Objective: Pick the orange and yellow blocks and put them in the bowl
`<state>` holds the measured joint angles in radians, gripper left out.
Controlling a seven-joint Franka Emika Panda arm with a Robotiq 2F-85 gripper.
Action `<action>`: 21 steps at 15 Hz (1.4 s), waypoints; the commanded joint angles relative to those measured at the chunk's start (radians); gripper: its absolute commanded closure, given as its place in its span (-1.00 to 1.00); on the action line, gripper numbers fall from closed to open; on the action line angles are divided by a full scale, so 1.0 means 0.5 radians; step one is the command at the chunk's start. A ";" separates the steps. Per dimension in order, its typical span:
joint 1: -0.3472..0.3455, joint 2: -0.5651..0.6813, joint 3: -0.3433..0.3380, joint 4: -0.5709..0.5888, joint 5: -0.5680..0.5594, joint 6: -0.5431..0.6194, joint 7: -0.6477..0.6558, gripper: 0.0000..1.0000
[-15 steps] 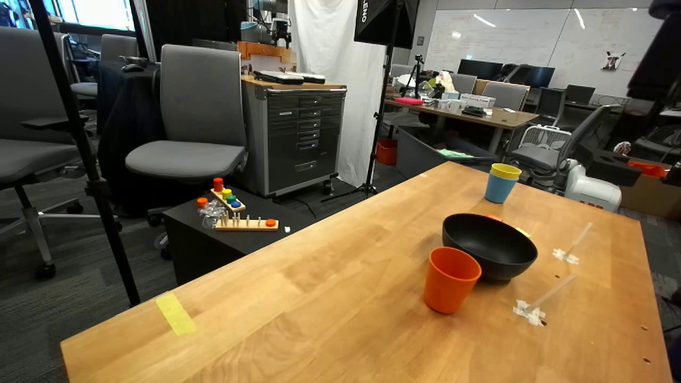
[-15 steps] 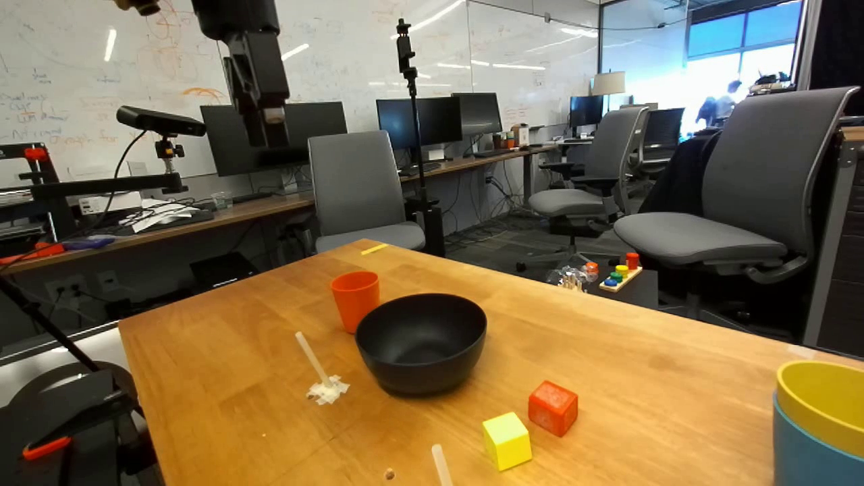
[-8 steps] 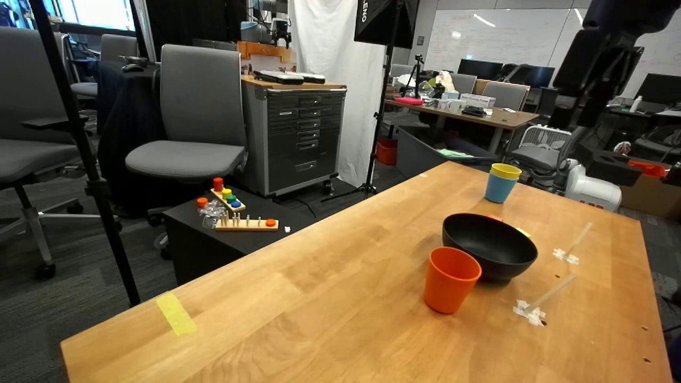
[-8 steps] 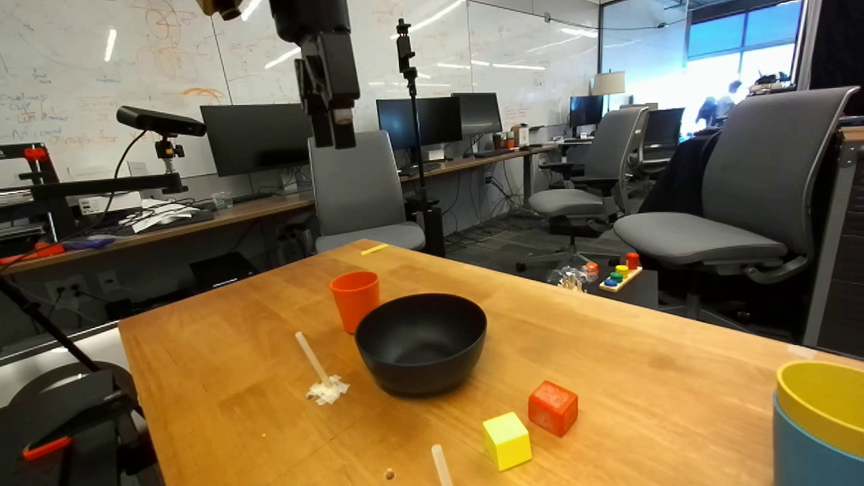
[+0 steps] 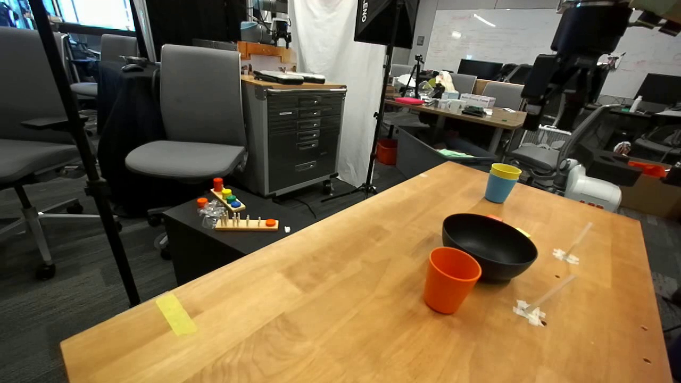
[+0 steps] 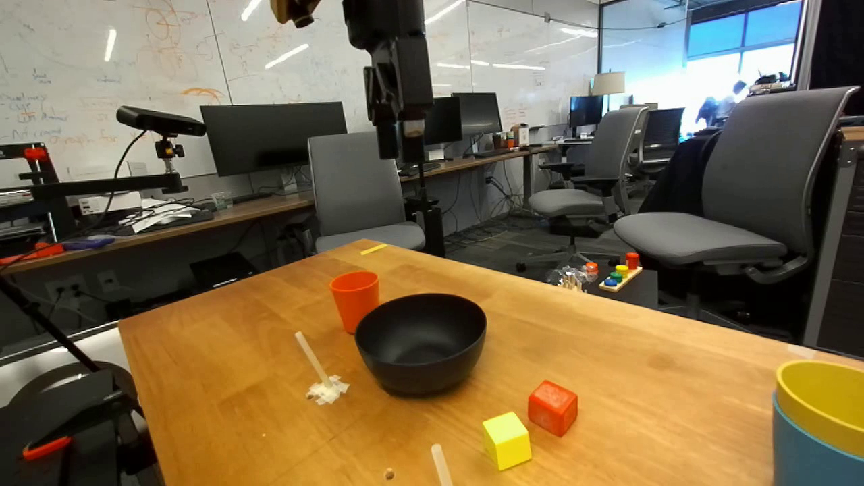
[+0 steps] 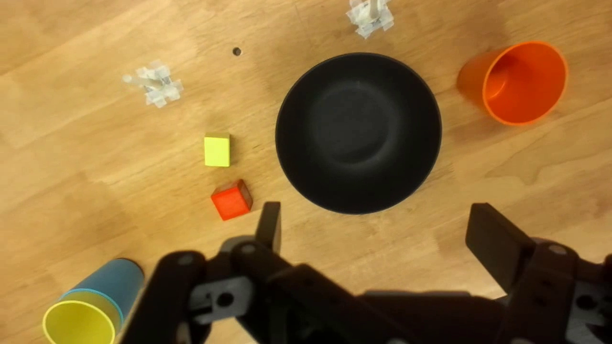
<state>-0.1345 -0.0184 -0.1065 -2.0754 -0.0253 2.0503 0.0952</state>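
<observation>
The yellow block (image 6: 506, 442) and the orange-red block (image 6: 553, 408) sit close together on the table beside the black bowl (image 6: 422, 378). In the wrist view the yellow block (image 7: 217, 151) and orange-red block (image 7: 231, 201) are left of the bowl (image 7: 356, 186). In an exterior view the bowl (image 5: 495, 252) hides most of the orange-red block (image 5: 495, 217) and the yellow block (image 5: 523, 232). The gripper (image 7: 376, 210) is open and empty, high above the table. It also shows in both exterior views (image 5: 549, 125) (image 6: 399, 150).
An orange cup (image 6: 356, 302) stands close beside the bowl. A blue cup with a yellow cup nested in it (image 5: 500, 189) stands on the blocks' side of the table. Two thin sticks stand taped to the table (image 7: 158, 83) (image 7: 370, 18). Yellow tape (image 5: 175, 314) marks the far end.
The gripper has moved in over the table, leftward in an exterior view and rightward in the other exterior view. The blocks, bowl and cups have not moved.
</observation>
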 commanded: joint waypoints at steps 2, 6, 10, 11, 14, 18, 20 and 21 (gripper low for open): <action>-0.031 0.207 -0.061 0.232 -0.029 0.034 0.061 -1.00; -0.049 0.349 -0.103 0.302 -0.044 0.153 0.103 -1.00; -0.065 0.471 -0.140 0.325 -0.045 0.272 0.123 -1.00; -0.067 0.495 -0.148 0.321 -0.052 0.306 0.130 -1.00; -0.065 0.575 -0.174 0.303 -0.100 0.439 0.162 -1.00; -0.061 0.680 -0.215 0.288 -0.152 0.567 0.240 -1.00; -0.065 0.734 -0.231 0.295 -0.159 0.592 0.252 -1.00; -0.067 0.758 -0.237 0.297 -0.152 0.597 0.250 -1.00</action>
<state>-0.1708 0.3234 -0.2083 -1.9467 -0.0751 2.3229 0.1908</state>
